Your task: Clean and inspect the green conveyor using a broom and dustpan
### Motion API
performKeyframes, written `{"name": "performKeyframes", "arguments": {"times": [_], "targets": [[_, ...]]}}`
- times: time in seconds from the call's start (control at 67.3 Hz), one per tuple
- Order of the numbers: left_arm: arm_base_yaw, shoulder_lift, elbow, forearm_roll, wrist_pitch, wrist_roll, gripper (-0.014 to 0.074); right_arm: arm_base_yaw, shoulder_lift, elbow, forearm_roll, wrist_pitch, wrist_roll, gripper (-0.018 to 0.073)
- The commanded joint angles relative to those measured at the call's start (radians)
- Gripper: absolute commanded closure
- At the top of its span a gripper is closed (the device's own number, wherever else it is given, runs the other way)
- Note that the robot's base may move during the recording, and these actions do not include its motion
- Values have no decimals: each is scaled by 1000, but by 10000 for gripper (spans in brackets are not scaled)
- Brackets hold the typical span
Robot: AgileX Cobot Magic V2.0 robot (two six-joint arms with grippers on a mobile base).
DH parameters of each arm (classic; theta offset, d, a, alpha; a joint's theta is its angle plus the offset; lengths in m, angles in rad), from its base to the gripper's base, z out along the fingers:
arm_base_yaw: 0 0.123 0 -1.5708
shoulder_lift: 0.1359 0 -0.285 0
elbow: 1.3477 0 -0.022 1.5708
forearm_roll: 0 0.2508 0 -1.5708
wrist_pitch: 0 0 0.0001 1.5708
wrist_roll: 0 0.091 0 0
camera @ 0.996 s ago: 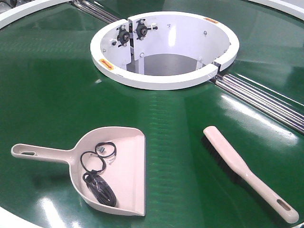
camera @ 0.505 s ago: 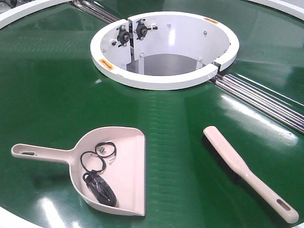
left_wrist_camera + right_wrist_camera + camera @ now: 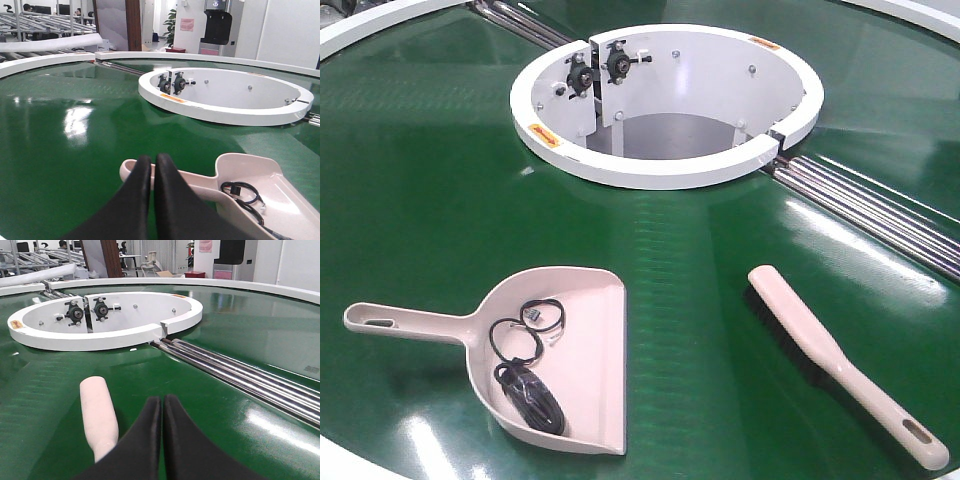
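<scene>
The broom (image 3: 845,366), judged light, stiff and slick, is seen at lower right of the front view on the green conveyor (image 3: 420,180), best taken by its tapered handle; the dustpan (image 3: 555,360) lies lower left. In the left wrist view, the closed left gripper (image 3: 152,161) hangs over the dustpan's (image 3: 260,192) handle. In the right wrist view, the closed right gripper (image 3: 162,401) sits just right of the broom (image 3: 98,415).

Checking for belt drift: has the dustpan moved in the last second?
No. The dustpan sits at the same spot relative to the white ring in the front view, and the broom matches too.
</scene>
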Motion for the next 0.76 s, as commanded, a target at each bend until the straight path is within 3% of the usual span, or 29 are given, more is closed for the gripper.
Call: {"name": "performKeyframes", "arguments": {"times": [0.0, 0.743], "targets": [[-8, -14, 31, 0, -70, -10, 605, 3, -18, 22, -6, -77, -6, 569], [-8, -14, 31, 0, -70, -10, 604, 3, -18, 22, -6, -77, -6, 569]]}}
